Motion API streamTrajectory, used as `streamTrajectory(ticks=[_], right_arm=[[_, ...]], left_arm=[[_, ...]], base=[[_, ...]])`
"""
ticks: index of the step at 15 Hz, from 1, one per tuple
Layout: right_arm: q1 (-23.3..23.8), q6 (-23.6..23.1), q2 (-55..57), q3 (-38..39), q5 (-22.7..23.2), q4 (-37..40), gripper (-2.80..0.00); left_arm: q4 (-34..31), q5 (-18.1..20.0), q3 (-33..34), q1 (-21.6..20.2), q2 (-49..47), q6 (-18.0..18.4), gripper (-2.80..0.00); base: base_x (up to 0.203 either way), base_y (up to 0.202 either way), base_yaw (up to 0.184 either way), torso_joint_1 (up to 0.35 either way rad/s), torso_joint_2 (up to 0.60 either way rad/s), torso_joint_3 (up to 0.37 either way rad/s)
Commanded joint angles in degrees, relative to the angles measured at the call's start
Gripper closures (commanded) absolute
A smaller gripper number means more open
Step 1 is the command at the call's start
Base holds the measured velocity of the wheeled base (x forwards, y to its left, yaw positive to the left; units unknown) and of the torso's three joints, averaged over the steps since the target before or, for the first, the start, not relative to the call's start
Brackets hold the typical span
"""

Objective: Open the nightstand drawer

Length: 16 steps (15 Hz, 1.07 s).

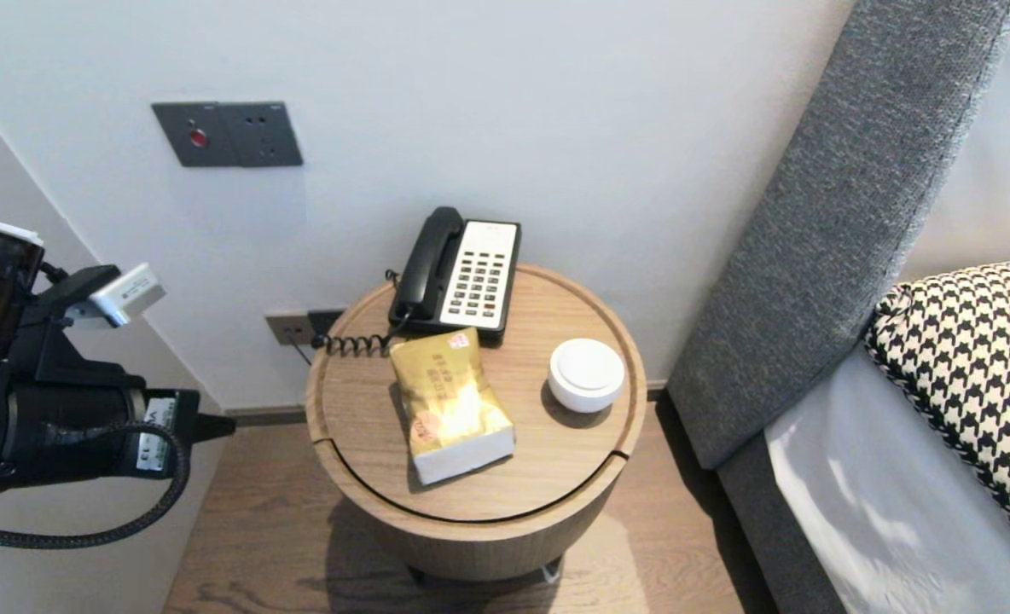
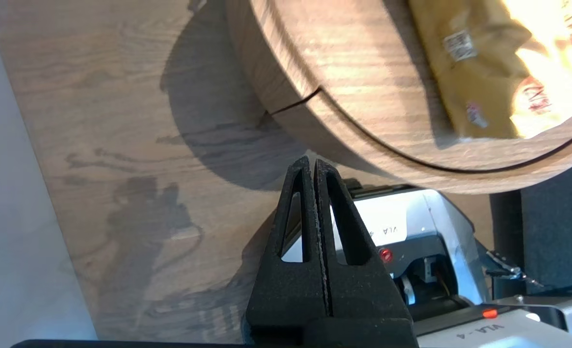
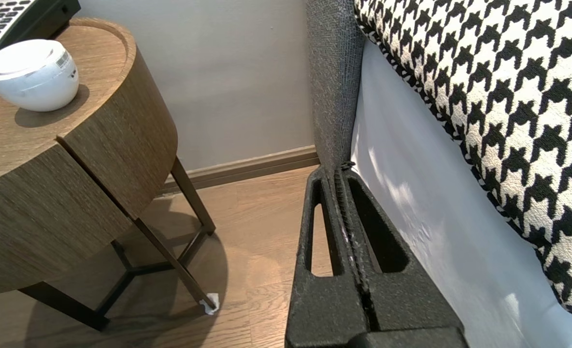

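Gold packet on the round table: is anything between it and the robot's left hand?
Nothing visible blocks it. The left hand, shut, hangs over the floor beside the round table; only its low rim and bare wood lie before the gold packet.

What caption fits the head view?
Left gripper, shut, beside a round table bearing a telephone, gold tissue pack and white container.

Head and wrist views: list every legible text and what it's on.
"VLA-4", upside down: white robot housing.
"VLA", sideways: white sticker on the black left arm.
Gold plastic tissue pack print: blurred, unreadable.
Black-and-white desk phone keys: too small.
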<state>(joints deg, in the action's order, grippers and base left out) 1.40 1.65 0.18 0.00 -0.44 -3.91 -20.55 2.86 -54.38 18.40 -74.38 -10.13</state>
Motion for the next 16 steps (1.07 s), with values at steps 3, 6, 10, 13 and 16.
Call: streamTrajectory(ticks=[3,6,10,13,16], right_arm=[[0.0,0.02,0.08,1.49,0.0,-0.04,0.0],[0.0,0.02,0.08,1.49,0.0,-0.04,0.0],[0.0,0.02,0.08,1.49,0.0,-0.04,0.0],[0.0,0.02,0.08,1.49,0.0,-0.04,0.0],[0.0,0.02,0.08,1.49,0.0,-0.04,0.0]], left_arm=[[-3.75,1.3,-3.24,2.31,-2.44,0.31,0.0],[-5.22,2.04,-6.92,4.85,-6.44,-0.35,0.0],[-4.86,2.3,-8.49,7.52,-12.04,-4.96,0.0],[-3.92,4.38,-8.26,7.62,-14.11,-5.25,0.0],[1.32,4.48,-5.85,7.62,-15.52,-5.3,0.0]], base=[[0.0,0.0,0.0,0.0,0.0,0.0],[0.0,0.0,0.0,0.0,0.0,0.0],[0.0,0.0,0.0,0.0,0.0,0.0],[0.0,0.0,0.0,0.0,0.0,0.0],[0.0,0.0,0.0,0.0,0.0,0.0]])
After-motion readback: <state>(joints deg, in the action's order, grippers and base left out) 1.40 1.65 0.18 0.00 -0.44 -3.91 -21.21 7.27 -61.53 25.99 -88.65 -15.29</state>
